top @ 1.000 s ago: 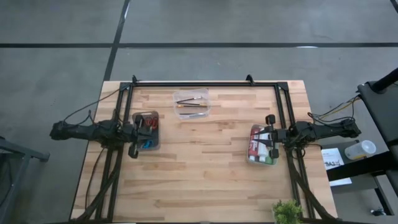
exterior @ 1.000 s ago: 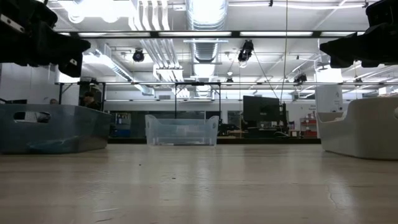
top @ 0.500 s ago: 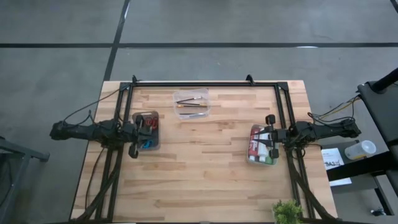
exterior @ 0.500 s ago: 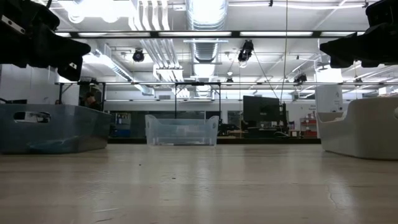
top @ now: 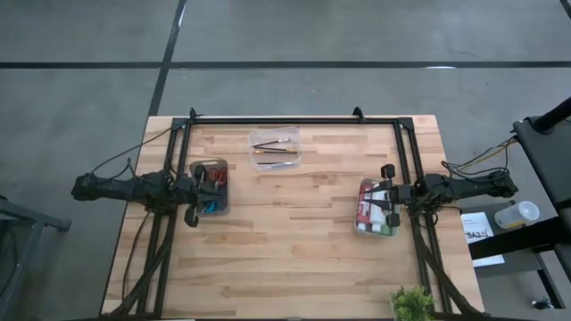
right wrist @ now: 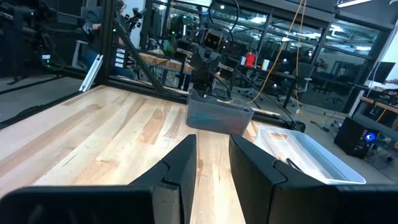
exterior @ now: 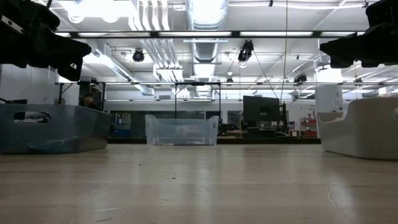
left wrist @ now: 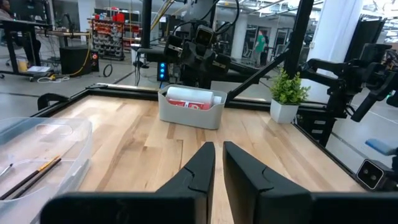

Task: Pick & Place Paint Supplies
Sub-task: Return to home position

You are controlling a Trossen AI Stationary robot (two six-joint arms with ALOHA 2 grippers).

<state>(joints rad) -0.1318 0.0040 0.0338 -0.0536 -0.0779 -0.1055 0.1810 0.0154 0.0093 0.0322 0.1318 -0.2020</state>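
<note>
Three bins on the table (top: pixel 303 259); clear bin (top: pixel 275 149), far centre, holds the brushes (top: pixel 273 150), too thin to count; white bin (top: pixel 363 207), right side, holds the bottles (left wrist: pixel 188 98), red labels showing, largely covered from above by the right gripper (top: pixel 382 196) hanging over them; caps and smaller bottles not made out; dark bin (top: pixel 221 189), left side, partly covered by the left gripper (top: pixel 198 191); in the low view bin walls hide most contents. Left fingers nearly together, only a slit between, empty; right fingers apart, empty. Against the earlier frames: nothing on the table shifted; both arms in the same places.
</note>
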